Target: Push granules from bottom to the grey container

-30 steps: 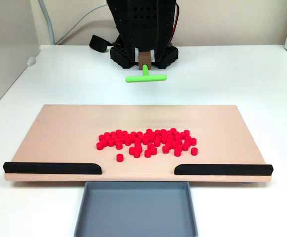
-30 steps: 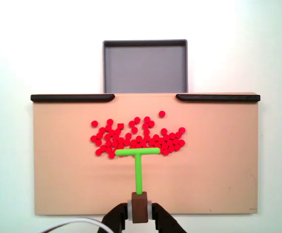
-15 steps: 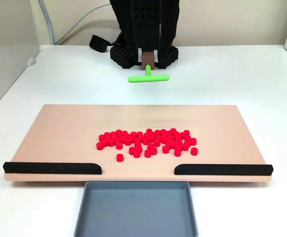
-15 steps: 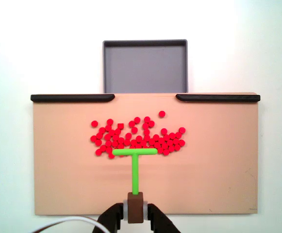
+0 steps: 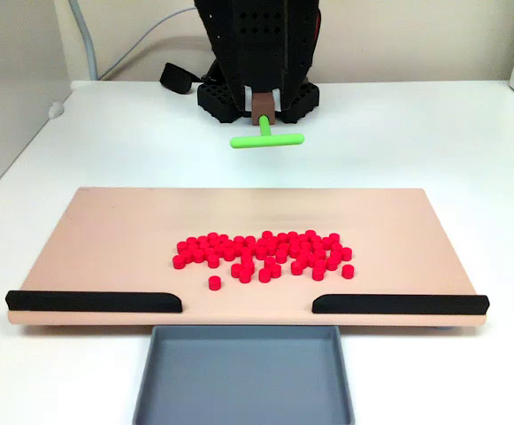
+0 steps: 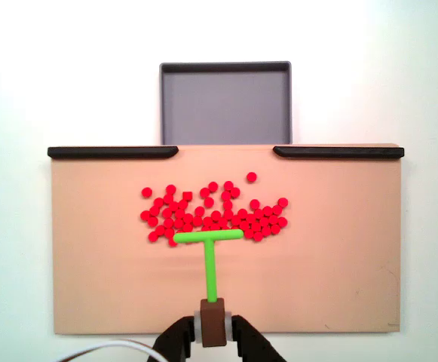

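Observation:
Many small red granules (image 5: 265,252) (image 6: 215,213) lie in a loose band across the middle of the tan board (image 5: 106,239) (image 6: 90,264). The grey container (image 5: 243,381) (image 6: 226,105) sits empty against the board's edge, opposite the arm. My gripper (image 5: 262,106) (image 6: 212,324) is shut on the brown block of a green T-shaped pusher (image 5: 266,140) (image 6: 210,268). From above, the crossbar overlaps the pile's arm-side edge. The front view shows the pusher held in the air, above the board.
Two black strips (image 5: 93,301) (image 5: 398,304) (image 6: 113,151) (image 6: 338,151) line the board's container side, with a gap between them facing the container. The black arm base (image 5: 257,53) stands behind the board. A white cable (image 6: 105,348) runs near the gripper.
The pusher and gripper have drifted slightly sideways, left in the view from above and right in the front view. The granules have not moved.

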`<action>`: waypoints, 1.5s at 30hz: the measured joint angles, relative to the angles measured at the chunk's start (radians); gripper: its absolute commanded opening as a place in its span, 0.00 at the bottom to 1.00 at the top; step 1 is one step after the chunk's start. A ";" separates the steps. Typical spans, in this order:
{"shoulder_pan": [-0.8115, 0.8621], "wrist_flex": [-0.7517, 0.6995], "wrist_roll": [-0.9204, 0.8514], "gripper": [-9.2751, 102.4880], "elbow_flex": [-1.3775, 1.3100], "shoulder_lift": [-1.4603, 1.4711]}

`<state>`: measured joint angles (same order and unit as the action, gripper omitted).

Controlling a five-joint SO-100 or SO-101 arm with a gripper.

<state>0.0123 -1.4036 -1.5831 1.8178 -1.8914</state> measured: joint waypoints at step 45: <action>-0.025 0.135 0.120 0.08 0.273 -0.018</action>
<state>-0.0123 -1.2686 -1.4634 2.0908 -1.9098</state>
